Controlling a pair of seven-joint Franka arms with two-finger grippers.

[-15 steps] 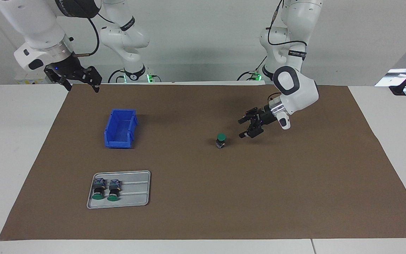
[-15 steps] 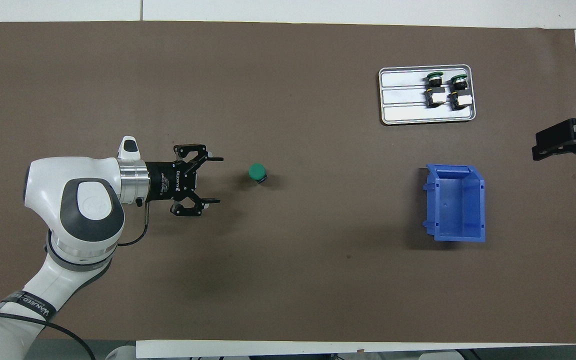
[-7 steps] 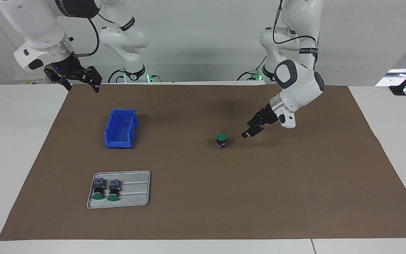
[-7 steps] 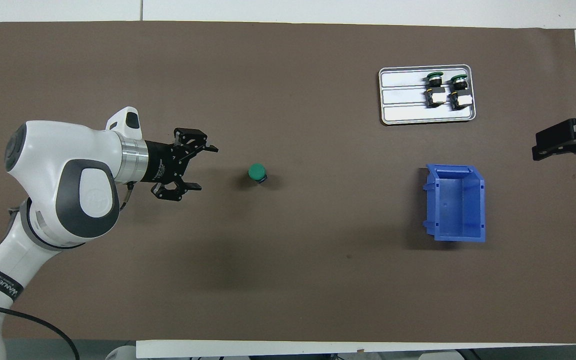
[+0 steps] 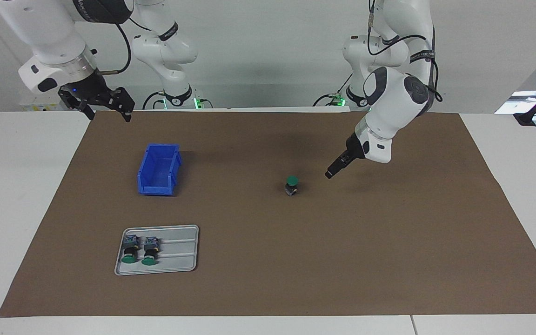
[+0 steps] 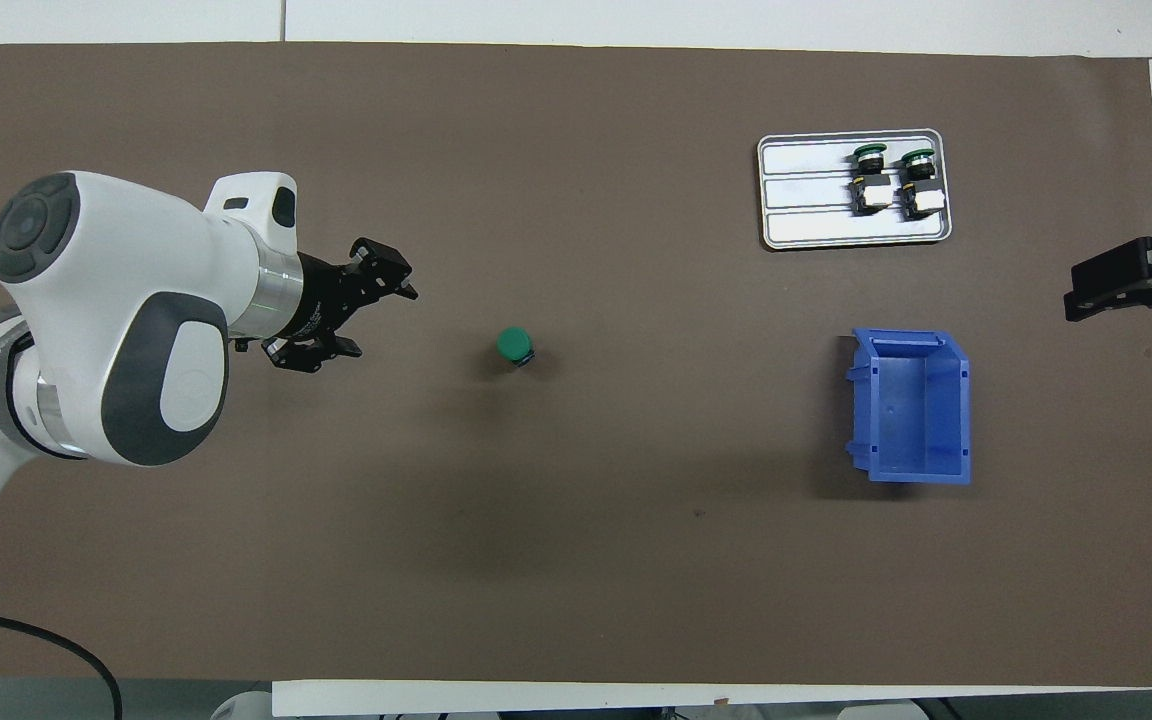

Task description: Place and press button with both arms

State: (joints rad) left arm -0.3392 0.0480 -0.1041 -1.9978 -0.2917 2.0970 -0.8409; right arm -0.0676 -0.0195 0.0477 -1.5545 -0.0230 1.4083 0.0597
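Observation:
A button (image 5: 291, 184) with a green cap stands upright on the brown mat (image 5: 389, 242) near the table's middle; it is also in the overhead view (image 6: 514, 346). My left gripper (image 6: 383, 322) hangs open and tilted over the mat, off the button toward the left arm's end, touching nothing. In the facing view the left gripper (image 5: 328, 175) shows edge-on. My right gripper (image 5: 108, 116) waits open and empty over the mat's edge at the right arm's end; its tips (image 6: 1076, 300) show in the overhead view.
A blue bin (image 5: 156, 190) sits on the mat toward the right arm's end. Farther from the robots, a grey tray (image 5: 179, 260) holds two more green-capped buttons (image 5: 130, 251) lying on their sides.
The left arm has lifted and swung back from the upright button, its wrist rolling so the gripper now shows edge-on in the facing view. Button and right arm have not moved.

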